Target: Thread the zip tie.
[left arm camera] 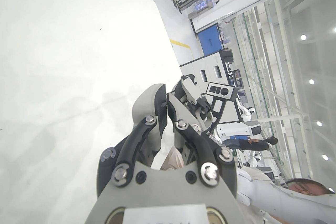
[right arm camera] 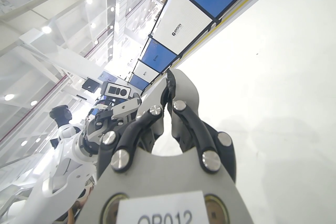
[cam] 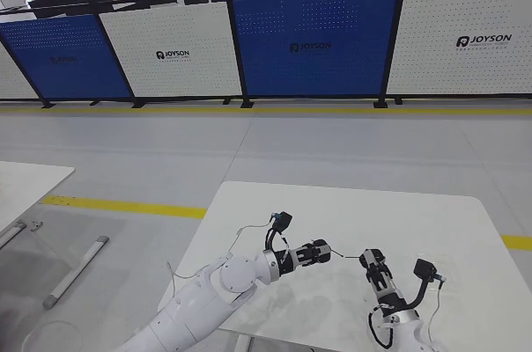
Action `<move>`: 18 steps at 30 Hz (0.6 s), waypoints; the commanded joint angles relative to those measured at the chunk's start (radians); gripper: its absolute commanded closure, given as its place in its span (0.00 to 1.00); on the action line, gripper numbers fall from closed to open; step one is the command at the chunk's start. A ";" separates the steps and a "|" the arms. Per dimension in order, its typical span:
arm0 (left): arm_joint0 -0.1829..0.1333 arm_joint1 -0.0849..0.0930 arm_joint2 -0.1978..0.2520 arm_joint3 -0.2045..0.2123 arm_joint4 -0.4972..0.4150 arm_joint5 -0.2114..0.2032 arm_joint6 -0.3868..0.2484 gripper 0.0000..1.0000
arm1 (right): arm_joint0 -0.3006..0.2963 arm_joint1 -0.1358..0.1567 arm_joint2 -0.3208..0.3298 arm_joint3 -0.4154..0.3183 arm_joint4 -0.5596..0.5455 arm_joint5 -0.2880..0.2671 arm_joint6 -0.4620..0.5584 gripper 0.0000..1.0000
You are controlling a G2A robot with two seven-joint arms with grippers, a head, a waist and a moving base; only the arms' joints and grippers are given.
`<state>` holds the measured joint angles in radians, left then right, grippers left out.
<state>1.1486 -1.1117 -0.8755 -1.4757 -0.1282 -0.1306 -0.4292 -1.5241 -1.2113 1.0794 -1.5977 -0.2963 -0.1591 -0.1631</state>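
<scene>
Your left gripper (cam: 325,253) sits over the near half of the desk (cam: 407,211), a little left of the midpoint between the desk's left and right edges. In its own wrist view its fingers (left arm camera: 160,104) are pressed together at the pads, and you cannot make out the tie between them there.

From above, the zip tie (cam: 345,256) shows as a thin dark line. It runs from the left gripper's tip to the right gripper's tip, about midway between the desk's left and right edges and closer to the near edge than the far one. Both grippers appear clamped on its ends.

Your right gripper (cam: 365,259) sits just right of the tie and points back toward the left one. In its wrist view its fingers (right arm camera: 181,88) are also closed tight.
</scene>
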 commanded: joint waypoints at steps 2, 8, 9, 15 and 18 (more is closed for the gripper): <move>0.000 0.000 0.000 0.000 0.000 0.000 0.000 1.00 | -0.003 -0.002 0.002 -0.004 -0.003 -0.003 0.001 1.00; 0.000 0.000 0.000 0.000 0.000 0.000 0.000 1.00 | 0.000 -0.008 0.003 -0.013 -0.021 0.008 0.008 1.00; 0.000 0.000 0.000 0.000 0.000 0.000 0.000 1.00 | 0.002 -0.010 0.003 -0.010 -0.024 0.012 0.011 1.00; 0.000 0.000 0.000 0.000 0.000 0.000 0.000 1.00 | 0.010 -0.017 0.002 0.006 -0.023 0.017 0.019 1.00; 0.000 0.000 0.000 0.000 0.000 0.000 0.000 1.00 | 0.011 -0.020 0.003 0.009 -0.027 0.017 0.021 1.00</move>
<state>1.1486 -1.1117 -0.8755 -1.4757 -0.1281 -0.1306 -0.4292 -1.5129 -1.2304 1.0818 -1.5891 -0.3219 -0.1420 -0.1421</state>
